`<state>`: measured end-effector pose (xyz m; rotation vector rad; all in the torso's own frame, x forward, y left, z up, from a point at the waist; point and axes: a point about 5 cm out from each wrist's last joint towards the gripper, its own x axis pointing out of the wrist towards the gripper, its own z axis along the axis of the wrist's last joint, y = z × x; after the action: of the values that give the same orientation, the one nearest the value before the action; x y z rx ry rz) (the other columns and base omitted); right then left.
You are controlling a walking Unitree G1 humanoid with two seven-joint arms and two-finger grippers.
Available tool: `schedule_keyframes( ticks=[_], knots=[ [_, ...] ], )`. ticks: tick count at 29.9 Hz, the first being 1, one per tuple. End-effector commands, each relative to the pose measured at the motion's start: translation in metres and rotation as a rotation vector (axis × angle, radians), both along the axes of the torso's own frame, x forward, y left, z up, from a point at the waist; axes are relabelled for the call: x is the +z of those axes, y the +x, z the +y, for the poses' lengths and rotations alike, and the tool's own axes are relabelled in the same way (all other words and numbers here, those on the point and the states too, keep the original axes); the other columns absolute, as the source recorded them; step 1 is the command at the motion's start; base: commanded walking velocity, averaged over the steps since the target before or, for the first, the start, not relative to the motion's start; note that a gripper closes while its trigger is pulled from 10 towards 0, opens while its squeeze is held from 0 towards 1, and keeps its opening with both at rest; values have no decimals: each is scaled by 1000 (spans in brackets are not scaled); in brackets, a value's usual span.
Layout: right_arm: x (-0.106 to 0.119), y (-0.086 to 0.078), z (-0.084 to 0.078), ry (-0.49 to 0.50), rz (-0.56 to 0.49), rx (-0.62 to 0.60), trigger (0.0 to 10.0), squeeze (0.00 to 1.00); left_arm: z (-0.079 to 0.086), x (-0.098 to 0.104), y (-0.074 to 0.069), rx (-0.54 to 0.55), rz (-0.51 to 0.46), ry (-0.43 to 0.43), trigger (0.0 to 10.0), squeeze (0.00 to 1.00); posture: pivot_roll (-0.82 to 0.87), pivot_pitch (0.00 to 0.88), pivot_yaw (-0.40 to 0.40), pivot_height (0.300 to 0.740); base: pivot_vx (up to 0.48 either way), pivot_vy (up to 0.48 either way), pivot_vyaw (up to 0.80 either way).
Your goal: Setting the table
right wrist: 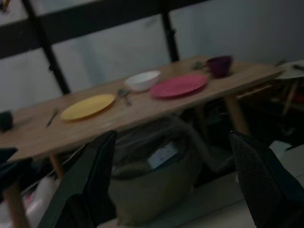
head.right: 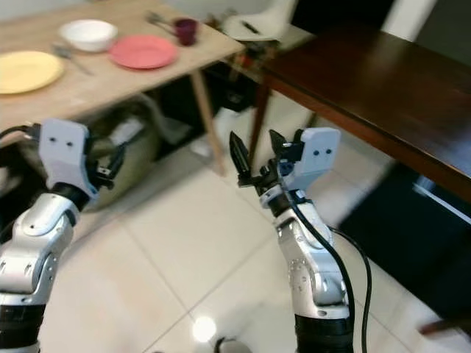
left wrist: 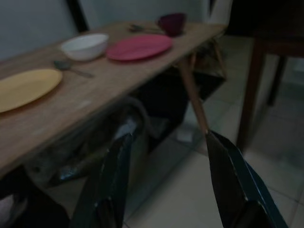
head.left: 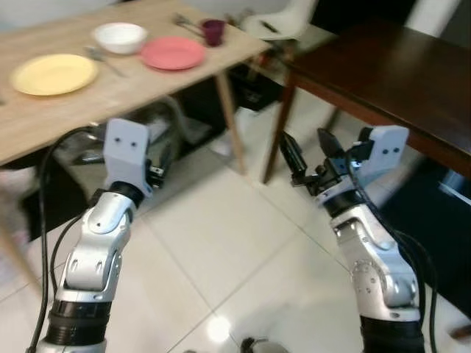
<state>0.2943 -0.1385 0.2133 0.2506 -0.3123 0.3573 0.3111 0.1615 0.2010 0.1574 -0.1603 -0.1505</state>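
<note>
**Wooden table laid in part, both grippers free**

Wood is the largest thing here: the light table [head.left: 125, 88] runs its long axis across the upper left of the head views, and a darker brown table [head.left: 390, 81] stands just beside its far corner, on the robot's right. White floor tiles [head.left: 221, 250] lie between the robot and both.

On the light table the settings lie in a row along that long axis, probably so that each falls before a seat: the yellow plate [head.left: 54, 73], then the white bowl [head.left: 119, 37], the pink plate [head.left: 172, 53] and the dark purple cup [head.left: 213, 31] near the corner. A spoon [head.left: 99, 56] lies between yellow plate and bowl, its handle running toward the near edge. More cutlery [head.left: 184, 22] behind the pink plate is too blurred to read.

The left gripper [left wrist: 166, 185] and right gripper [head.left: 310, 158] hang over the floor, well short of the table, fingers spread and holding nothing.
</note>
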Motion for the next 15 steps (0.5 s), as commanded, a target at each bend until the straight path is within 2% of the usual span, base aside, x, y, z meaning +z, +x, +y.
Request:
schedule_keyframes(
  ticks=[1, 5, 15],
  knots=[
    [-2, -2, 0, 1, 4, 15, 10000, 0, 1, -7, -1, 9, 27, 2, 10000, 27, -83, 15, 47, 740, 0, 0, 756],
    [-2, -3, 2, 0, 2, 28, 10000, 0, 2, -6, -1, 22, 13, 16, 10000, 39, -82, 15, 46, 740, 0, 0, 756],
    [-2, -3, 3, -4, 0, 37, 10000, 0, 4, -7, 0, 42, 16, 20, 10000, 43, -82, 16, 45, 740, 472, 0, 756]
  ],
)
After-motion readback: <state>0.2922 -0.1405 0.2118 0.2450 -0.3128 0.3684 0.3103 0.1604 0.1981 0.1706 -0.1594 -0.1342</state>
